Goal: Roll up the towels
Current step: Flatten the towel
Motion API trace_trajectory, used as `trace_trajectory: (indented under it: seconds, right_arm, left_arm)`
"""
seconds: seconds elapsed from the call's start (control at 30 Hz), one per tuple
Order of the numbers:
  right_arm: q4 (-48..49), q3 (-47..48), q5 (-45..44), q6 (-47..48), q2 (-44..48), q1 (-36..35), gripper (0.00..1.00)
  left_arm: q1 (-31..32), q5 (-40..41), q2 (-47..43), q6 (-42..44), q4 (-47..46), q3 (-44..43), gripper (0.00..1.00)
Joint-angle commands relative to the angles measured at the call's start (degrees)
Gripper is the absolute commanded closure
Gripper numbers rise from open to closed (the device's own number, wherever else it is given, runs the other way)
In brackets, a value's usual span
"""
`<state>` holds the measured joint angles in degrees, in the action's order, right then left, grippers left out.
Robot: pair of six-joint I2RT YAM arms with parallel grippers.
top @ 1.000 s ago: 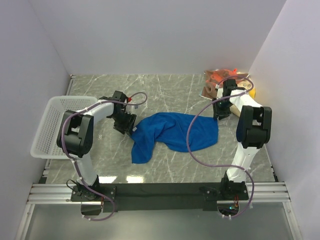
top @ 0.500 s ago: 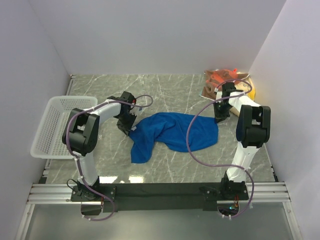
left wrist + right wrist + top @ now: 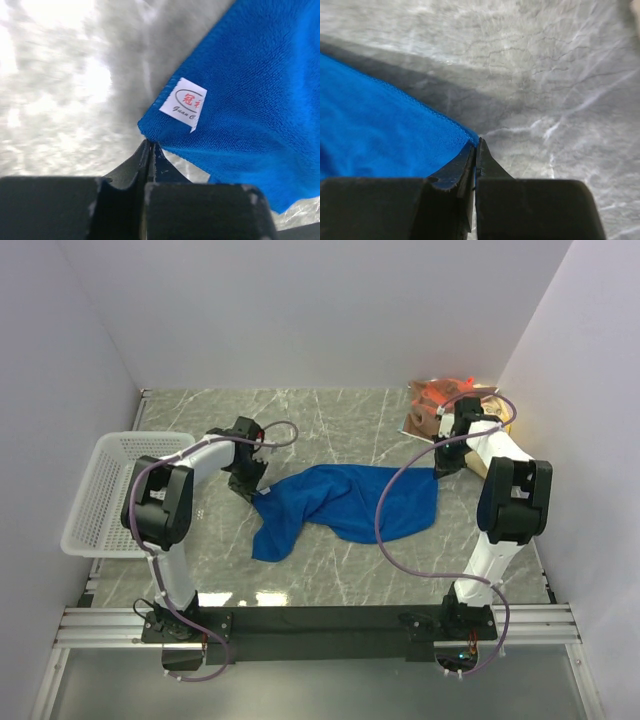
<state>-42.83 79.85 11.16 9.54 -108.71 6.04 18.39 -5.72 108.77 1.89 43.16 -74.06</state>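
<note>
Fuzzy matt cloth towel (image 3: 250, 100), glossy marble tabletop (image 3: 340, 420)

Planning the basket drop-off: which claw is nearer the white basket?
Left. The left claw pinches the blue towel at its left corner, just right of the basket; the right claw pinches the towel's far-right corner, much farther off.

A royal blue soft terry towel (image 3: 350, 502) lies rumpled at the middle of the table. It is spread wide on the right, with a narrower folded tail drooping toward the near left. Its far-left corner, which carries a small white sewn label (image 3: 183, 104), is pinched by the left gripper (image 3: 150, 145). Its far-right corner is pinched by the right gripper (image 3: 476, 142). In the far-right corner lies a crumpled brown-and-orange patterned towel (image 3: 432, 400), with a sliver of yellow cloth (image 3: 503, 410) just beside it, mostly hidden.
</note>
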Motion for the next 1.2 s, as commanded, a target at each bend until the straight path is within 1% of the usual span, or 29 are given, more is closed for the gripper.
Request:
trace_trajectory:
  seconds: [0.0,0.03,0.07,0.1,0.13,0.17,0.27,0.53,0.67,0.8,0.87,0.9,1.0,1.03,1.17]
  right_arm:
    - [-1.6,3.4,1.7,1.0,3.7,0.5,1.0]
    - [-1.7,3.5,1.8,1.1,3.5,0.5,1.0]
    - [-1.9,3.6,2.0,1.0,3.2,0.5,1.0]
    - [-1.9,3.6,2.2,0.9,3.1,0.5,1.0]
    - [-1.9,3.4,2.3,0.9,2.8,0.5,1.0]
    - [-1.9,3.3,2.6,0.8,2.7,0.5,1.0]
    - [-1.7,2.9,2.7,0.8,2.6,0.5,1.0]
    - [-2.0,3.1,2.6,1.0,2.3,0.5,1.0]
    - [-2.3,3.5,2.6,1.1,2.1,0.5,1.0]
    - [-2.6,3.5,2.8,1.4,2.2,0.5,1.0]
    - [-2.9,3.6,3.6,1.6,2.4,0.5,1.0]
    - [-3.0,3.6,3.7,1.6,2.7,0.5,1.0]
    - [-3.8,4.1,5.0,2.1,3.9,0.9,1.0]
    - [-3.9,4.3,5.3,2.3,4.3,1.0,1.0]
    - [-6.1,6.2,6.9,3.4,7.3,2.3,1.0]
  left_arm:
    - [-1.0,-0.5,-3.6,1.0,-1.5,-3.3,0.95]
    - [-1.0,-1.2,-3.7,1.1,-1.3,-3.3,0.89]
    - [-1.0,-1.7,-4.0,1.0,-2.0,-2.8,0.77]
    - [-1.0,-1.7,-4.5,0.4,-2.3,-2.4,0.71]
    - [-1.0,-1.8,-4.6,0.1,-2.5,-2.1,0.61]
    - [-1.0,-1.8,-4.5,0.0,-2.7,-2.1,0.58]
    - [-1.0,-1.1,-3.5,-0.3,-3.3,-2.2,0.53]
    - [-0.8,-0.5,0.0,-0.5,-3.7,-3.2,0.53]
    - [0.3,0.3,0.8,-0.1,-4.2,-2.1,0.52]
    - [0.8,2.5,2.1,-0.3,-4.7,-1.2,0.56]
    - [0.8,3.2,2.8,-0.2,-4.7,-1.1,0.67]
    - [0.7,3.3,2.9,-0.4,-4.7,-1.0,0.76]
    - [-0.2,2.2,2.0,-0.7,-4.6,-1.5,0.9]
    - [-0.6,2.0,1.4,-0.8,-4.3,-2.0,0.99]
    - [-4.2,-1.2,-3.8,0.1,-1.7,-6.1,1.0]
